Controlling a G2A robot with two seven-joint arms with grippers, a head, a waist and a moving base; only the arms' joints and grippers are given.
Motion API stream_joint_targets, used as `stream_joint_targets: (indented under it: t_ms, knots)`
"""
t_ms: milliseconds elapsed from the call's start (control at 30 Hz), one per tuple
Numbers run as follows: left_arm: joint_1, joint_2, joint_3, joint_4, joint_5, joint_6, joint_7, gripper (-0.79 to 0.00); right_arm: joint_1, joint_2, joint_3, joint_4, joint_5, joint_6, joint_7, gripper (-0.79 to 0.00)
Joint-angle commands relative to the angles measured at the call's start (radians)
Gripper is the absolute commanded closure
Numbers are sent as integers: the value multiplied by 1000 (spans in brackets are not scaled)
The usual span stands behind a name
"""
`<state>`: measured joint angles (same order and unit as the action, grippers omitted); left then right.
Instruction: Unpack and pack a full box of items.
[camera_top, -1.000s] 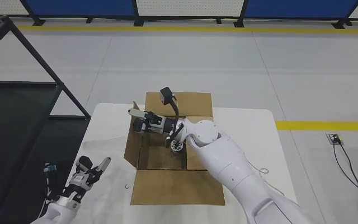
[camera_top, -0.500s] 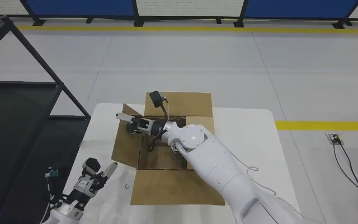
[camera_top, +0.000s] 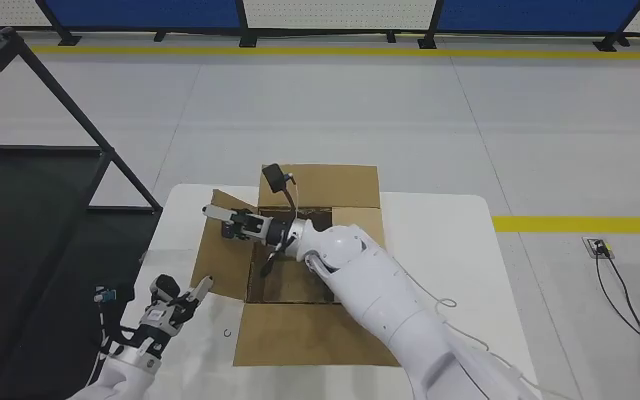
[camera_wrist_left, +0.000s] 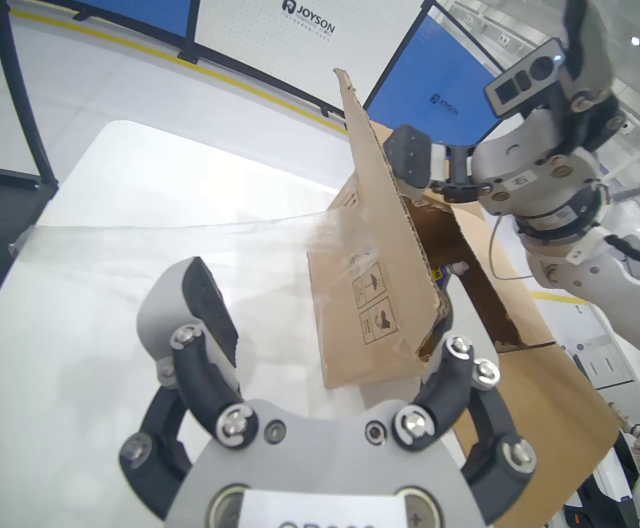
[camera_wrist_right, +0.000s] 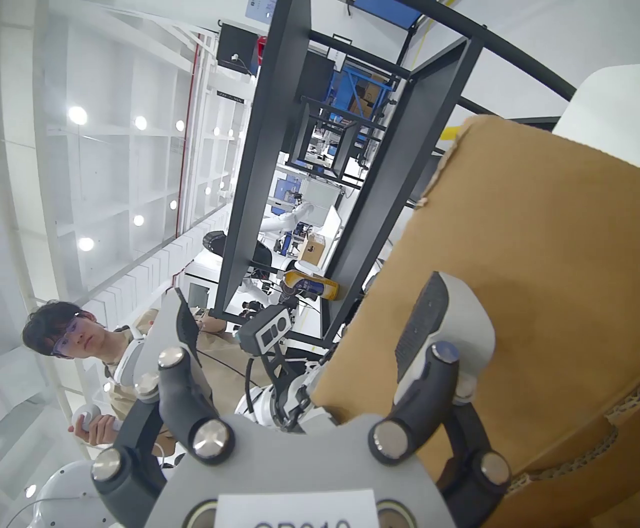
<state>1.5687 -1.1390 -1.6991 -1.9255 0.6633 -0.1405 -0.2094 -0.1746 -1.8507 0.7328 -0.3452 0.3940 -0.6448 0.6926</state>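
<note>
a: what's the room like?

b: pale grey floor (camera_top: 330, 110) with yellow lines, blue panels (camera_top: 140, 12) along the far side, and a black rack (camera_top: 50, 200) to the robot's left. the white table (camera_top: 440, 240) stands in the middle.

a: and the box?

b: the cardboard box (camera_top: 315, 335) sits on the table, mouth up. its long axis runs from left to right. from above, the far and near flaps lie folded out flat and the right flap lies folded in over part of the mouth, while the left flap (camera_top: 225, 250) stands up, leaning outward. the left wrist view faces the box's outer left side, with printed handling marks. the right wrist view faces the flap's plain brown side.

a: the grippers?

b: the right gripper (camera_top: 210, 212) reaches across the box mouth to that flap's top edge, fingers spread. its own view puts one finger (camera_wrist_right: 435, 320) over the plain side and the other clear of the edge. i can't tell whether it presses. the left gripper (camera_top: 183, 287) is over the table just beside the box's near left corner, fingers spread wide.

a: anything smaller?

b: the left wrist view picks out a clear strip of tape (camera_wrist_left: 165, 240) trailing from the box's left side over the table. down inside the box are a few small items (camera_wrist_left: 452, 270), too small to name.
</note>
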Motion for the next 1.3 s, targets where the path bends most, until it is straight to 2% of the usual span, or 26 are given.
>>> stream_joint_targets:
  t_ms: [0,300,600,967,1133,1267]
  knots:
    - [-3,0,-2,18,0,4,0,-785,1,7,17,1,10,-35,13,-785]
    - [-23,0,-11,102,18,26,-14,-785,-15,64,110,-15,38,-157,50,-785]
    - [-45,-1,-6,147,31,28,-23,-785,-75,131,202,-93,47,-175,82,-785]
    - [-59,0,-17,163,39,33,-43,-785,-160,187,270,-255,-15,-92,91,-785]
    - [-63,1,-16,156,48,34,-52,-785,-173,198,263,-311,-40,13,187,-785]
    - [-61,0,-13,147,49,31,-49,-785,-164,186,215,-329,-80,101,238,-785]
